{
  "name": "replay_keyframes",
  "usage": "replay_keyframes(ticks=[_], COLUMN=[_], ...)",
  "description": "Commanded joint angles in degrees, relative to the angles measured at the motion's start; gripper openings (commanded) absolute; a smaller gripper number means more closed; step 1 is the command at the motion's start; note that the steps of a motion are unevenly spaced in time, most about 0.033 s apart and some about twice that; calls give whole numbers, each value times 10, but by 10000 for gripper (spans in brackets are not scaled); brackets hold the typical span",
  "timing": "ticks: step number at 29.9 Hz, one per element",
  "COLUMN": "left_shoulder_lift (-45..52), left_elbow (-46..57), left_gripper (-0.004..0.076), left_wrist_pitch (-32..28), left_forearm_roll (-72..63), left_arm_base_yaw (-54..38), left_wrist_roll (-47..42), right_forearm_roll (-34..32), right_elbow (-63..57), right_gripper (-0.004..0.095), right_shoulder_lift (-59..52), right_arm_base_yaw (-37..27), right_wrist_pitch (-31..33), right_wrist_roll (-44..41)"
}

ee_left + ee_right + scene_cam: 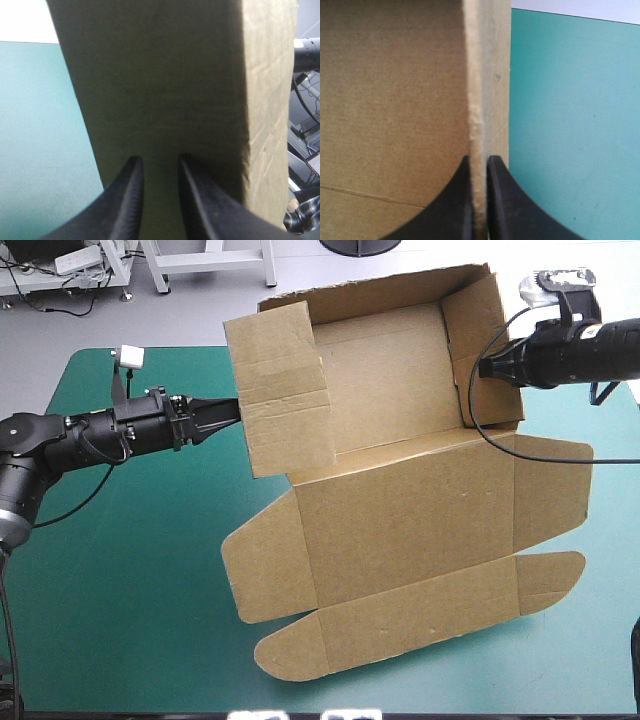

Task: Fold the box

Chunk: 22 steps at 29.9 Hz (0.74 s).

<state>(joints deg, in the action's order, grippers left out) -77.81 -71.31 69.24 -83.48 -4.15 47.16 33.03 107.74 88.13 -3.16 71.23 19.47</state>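
Observation:
The brown box (400,510) lies mid-table, its far half raised into walls and its lid (400,610) flat toward the front edge. My left gripper (232,410) reaches in from the left, its tips against the outer face of the left wall flap (285,390). In the left wrist view my gripper (159,159) is narrowly open, and the board (165,75) fills the view ahead. My right gripper (483,368) holds the right wall (480,330). The right wrist view has my gripper (479,157) shut on the wall's edge (476,100).
Bare teal-green cover (130,570) spreads to the left and front left of the box, and a strip shows on the right (570,125). The box's far wall stands near the table's far edge. The lid's rounded flaps reach close to the front edge.

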Motion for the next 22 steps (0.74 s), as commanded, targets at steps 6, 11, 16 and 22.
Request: replay_keyframes(ticks=[6, 11, 16, 22], left_shoulder_lift=[22, 25, 26, 26], left_elbow=[-16, -16, -16, -16], left_gripper=[404, 436, 436, 435], left_wrist_pitch=[43, 42, 42, 7], left_forearm_roll=[-72, -71, -63, -41], left_arm_base_yaw=[4, 4, 4, 4], left_wrist_roll=[-11, -11, -11, -19], right_forearm_roll=[-10, -17, -31, -77], right_elbow=[15, 15, 15, 15], right_gripper=[-22, -21, -21, -17], right_shoulder_lift=[-19, -19, -19, -19], right_arm_base_yaw=[33, 52, 78, 122], right_wrist_pitch=[-14, -27, -49, -77], right_wrist_roll=[-13, -28, -48, -88])
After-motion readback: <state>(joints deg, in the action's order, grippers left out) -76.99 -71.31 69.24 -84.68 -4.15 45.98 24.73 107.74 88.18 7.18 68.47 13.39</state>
